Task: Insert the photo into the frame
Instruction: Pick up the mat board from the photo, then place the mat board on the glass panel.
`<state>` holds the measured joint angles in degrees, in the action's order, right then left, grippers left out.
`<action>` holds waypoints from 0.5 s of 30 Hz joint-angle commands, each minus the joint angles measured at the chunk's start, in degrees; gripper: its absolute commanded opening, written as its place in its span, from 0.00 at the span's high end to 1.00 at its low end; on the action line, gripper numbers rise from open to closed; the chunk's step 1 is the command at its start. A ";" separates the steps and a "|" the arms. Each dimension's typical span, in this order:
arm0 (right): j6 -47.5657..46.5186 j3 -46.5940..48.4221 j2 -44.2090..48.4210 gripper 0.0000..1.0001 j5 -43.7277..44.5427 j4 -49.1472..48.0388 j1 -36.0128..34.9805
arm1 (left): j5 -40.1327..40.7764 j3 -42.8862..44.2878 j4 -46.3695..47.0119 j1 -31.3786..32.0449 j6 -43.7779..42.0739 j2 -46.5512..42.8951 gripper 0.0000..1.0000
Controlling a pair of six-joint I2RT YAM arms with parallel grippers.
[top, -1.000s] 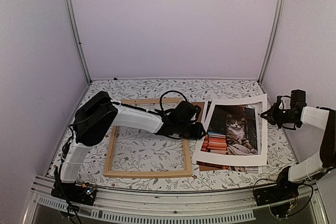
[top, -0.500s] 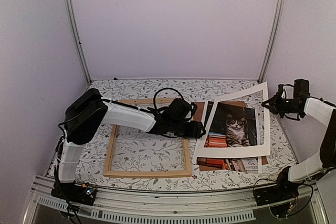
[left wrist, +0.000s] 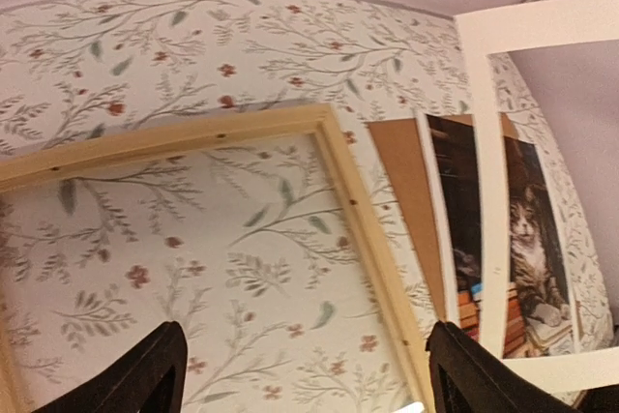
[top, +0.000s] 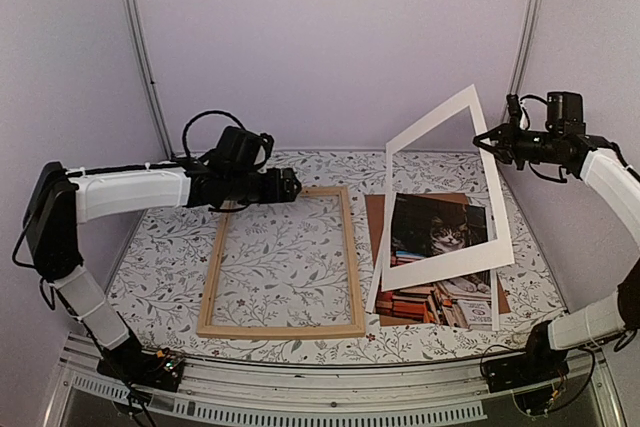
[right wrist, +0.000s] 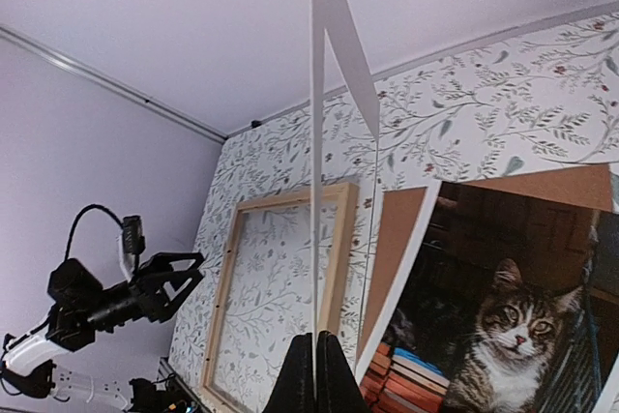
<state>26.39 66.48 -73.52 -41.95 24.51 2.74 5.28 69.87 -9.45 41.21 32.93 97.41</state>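
The photo (top: pixel 445 237), a paper print of a grey striped cat by piles of red and orange books, lies flat on the right side of the table. Under it is a plain brown backing board (top: pixel 375 215). The photo is not in the frame. It sits just to the right of it.

The frame (top: pixel 352 247) is a big thin rectangle of light wood. It lies flat on the table with only the flowery table top (top: pixel 170 267) showing inside it.

Over the photo stands a white cut-out mat border (top: pixel 440 115). It is tipped up high, with its top corner in the air and its low edge down across the photo.

The right gripper (top: pixel 490 141) pinches its right side below that top corner, its two fingers pressed tight on the thin card. The right arm is bent up high by the right wall, and its hand points left.

The left arm reaches out long and level from the left side. The left gripper (top: pixel 292 187) hangs in the air over the far end of the frame, pointing right. Its fingers (left wrist: pixel 145 379) are spread wide apart and hold nothing.
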 commanded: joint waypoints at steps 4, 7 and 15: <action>6.89 9.82 -3.28 1.00 2.65 -3.08 -14.61 | 2.42 -11.53 -6.76 -13.18 -3.35 -10.90 0.04; 9.19 13.86 -6.66 1.00 3.55 -5.72 -20.29 | 2.32 -14.32 -6.95 -17.99 -3.34 -14.73 0.02; 14.38 28.85 -20.32 1.00 3.73 -11.78 -34.24 | 1.89 -17.79 -8.29 -28.98 -3.15 -22.67 0.00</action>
<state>37.26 88.60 -88.18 -38.68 17.93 -26.44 7.03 53.60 -16.75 16.23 30.41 78.11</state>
